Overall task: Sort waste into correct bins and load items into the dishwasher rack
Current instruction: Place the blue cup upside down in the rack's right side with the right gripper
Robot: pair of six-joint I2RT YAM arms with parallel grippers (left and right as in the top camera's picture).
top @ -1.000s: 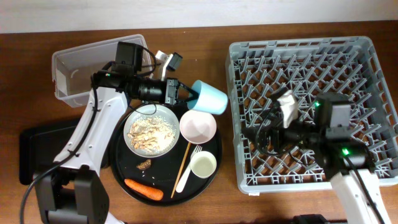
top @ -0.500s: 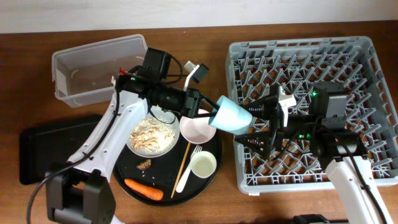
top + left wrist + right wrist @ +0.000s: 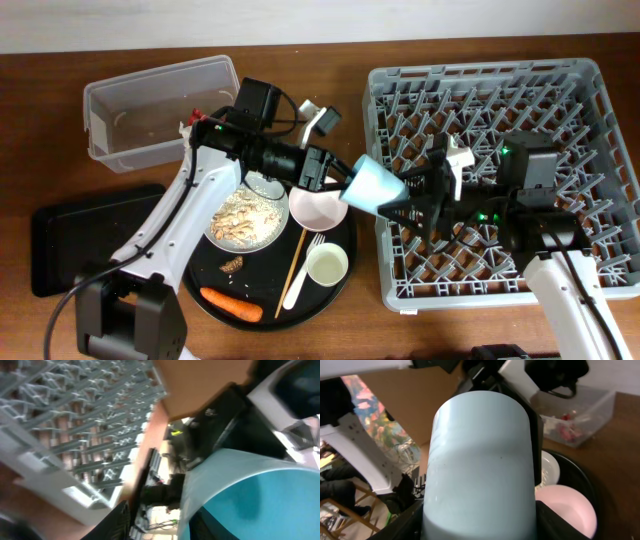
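cup: blue cup (image 3: 375,187) is off the desk (image 3: 330,70), tilted, over the gap between the round tray (image 3: 262,278) and the rack's (image 3: 560,90) left edge
left fingers: left fingers (image 3: 338,178) are letting go of the cup's left end
right fingers: right fingers (image 3: 410,215) are spread either side of the cup's right end; can't tell if they press it. The cup body fills the right wrist view
round tray: holds the plate (image 3: 245,218) with food scraps, bowl (image 3: 318,206), white cup (image 3: 327,265), fork (image 3: 303,270) and carrot (image 3: 231,303)
bins: tub (image 3: 140,100) far left, red scraps inside; flat tray (image 3: 70,235) at the left edge
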